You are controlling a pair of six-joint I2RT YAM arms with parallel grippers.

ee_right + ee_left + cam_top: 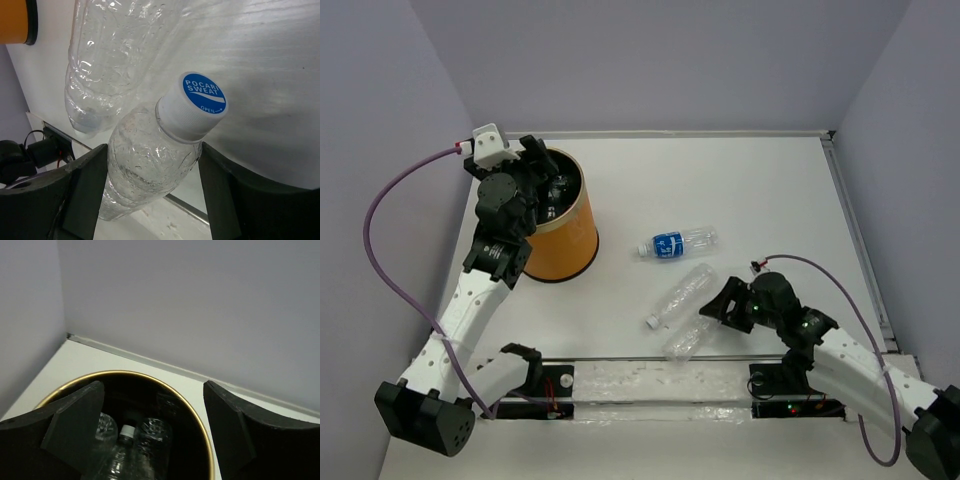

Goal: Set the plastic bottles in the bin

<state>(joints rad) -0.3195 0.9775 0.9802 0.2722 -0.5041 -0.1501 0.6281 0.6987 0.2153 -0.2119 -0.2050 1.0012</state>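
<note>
The orange-yellow bin [570,240] stands at the left. My left gripper [548,168] hangs open and empty over its mouth. In the left wrist view the open gripper [152,390] frames the bin's gold rim [197,420], with clear bottles [150,440] lying in the black inside. On the table lie a blue-label bottle [677,243] and two clear bottles [680,295], [688,338]. My right gripper [715,310] is closed on the nearer clear bottle [150,165], just below its white cap [197,102]. That bottle still lies on the table.
A second clear bottle [110,55] lies against the one between my right fingers. A corner of the bin [12,20] shows at the upper left of the right wrist view. Grey walls close in the table on three sides. A metal rail [650,380] runs along the near edge.
</note>
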